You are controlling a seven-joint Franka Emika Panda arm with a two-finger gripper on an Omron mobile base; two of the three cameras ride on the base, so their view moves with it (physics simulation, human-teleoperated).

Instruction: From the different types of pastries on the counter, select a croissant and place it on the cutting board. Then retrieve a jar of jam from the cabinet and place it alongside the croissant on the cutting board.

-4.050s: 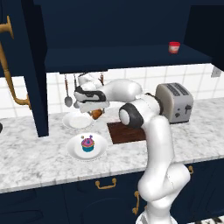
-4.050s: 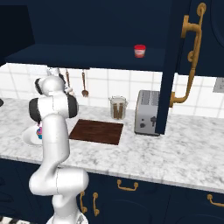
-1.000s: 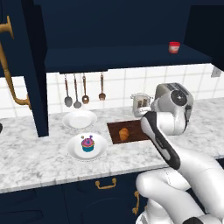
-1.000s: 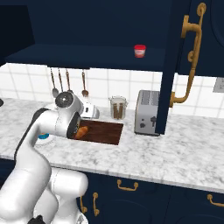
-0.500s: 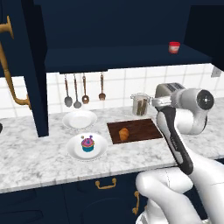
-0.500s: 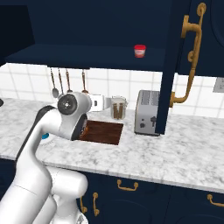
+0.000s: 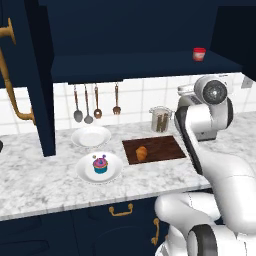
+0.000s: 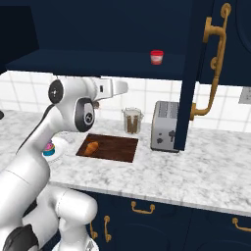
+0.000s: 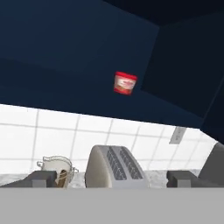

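The croissant [image 7: 142,153] lies on the cutting board [image 7: 160,148], toward the board's 9 o'clock end, and in the right base view it shows as a small golden lump [image 8: 91,147] on the dark wood [image 8: 115,148]. The board rests flat on the marbled surface [image 7: 45,180]. At about 8 o'clock from the board, just beside it, a white plate [image 7: 85,172] carries the cupcake [image 7: 100,164] with its blue wrapper and pink-purple frosting; a second white plate [image 7: 90,136] sits near it at 11 o'clock, closer to the tiled wall. At 12 o'clock from the board stands a clear canister [image 7: 161,119] with brown sticks inside, and in the right base view the toaster [image 8: 165,133] is at 3 o'clock from that canister. Spoons and a fork [image 7: 96,103] hang on the wall above the plates. The jar of jam [image 8: 157,57] stands upright on the shelf of the open cabinet [image 8: 98,29], well above the toaster; the hand view puts the red-lidded jar [image 9: 124,82] near the middle of the frame against the dark interior, with the toaster [image 9: 114,168] and the canister [image 9: 57,169] low down. The pincer [image 9: 113,179] has its two fingers [image 9: 40,178] spread wide apart, with nothing between them, and it is well apart from the jar.
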